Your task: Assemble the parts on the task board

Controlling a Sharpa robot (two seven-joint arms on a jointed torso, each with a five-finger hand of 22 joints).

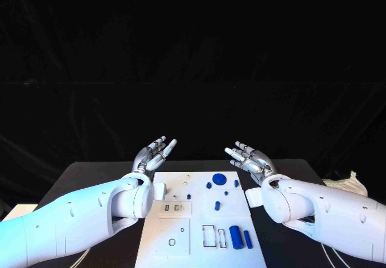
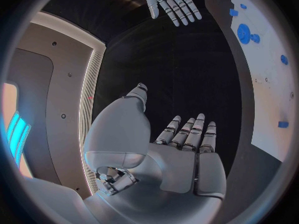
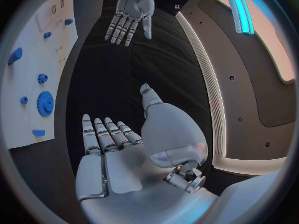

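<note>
both hands are up off the table and nothing is in them. the left hand (image 1: 154, 154) hangs just off the far left corner of the board (image 1: 201, 248), palm turned in, fingers straight and apart, holding nothing; its wrist view shows the same flat open palm (image 2: 187, 159). the right hand (image 1: 250, 161) mirrors it off the board's far right corner, fingers spread wide, nothing in it, and its own wrist view agrees (image 3: 115, 162). the board lies flat in the middle of the black table (image 1: 88, 173), between the two forearms. on the board, a round blue gear (image 1: 218, 178) sits near the far edge, with a few small blue bits around it. toward the board's near edge a thick blue cylinder (image 1: 236, 237) lies on its side, and a thinner blue rod (image 1: 247, 239) lies just beside it on the right-arm side. neither hand touches the board or any part.
</note>
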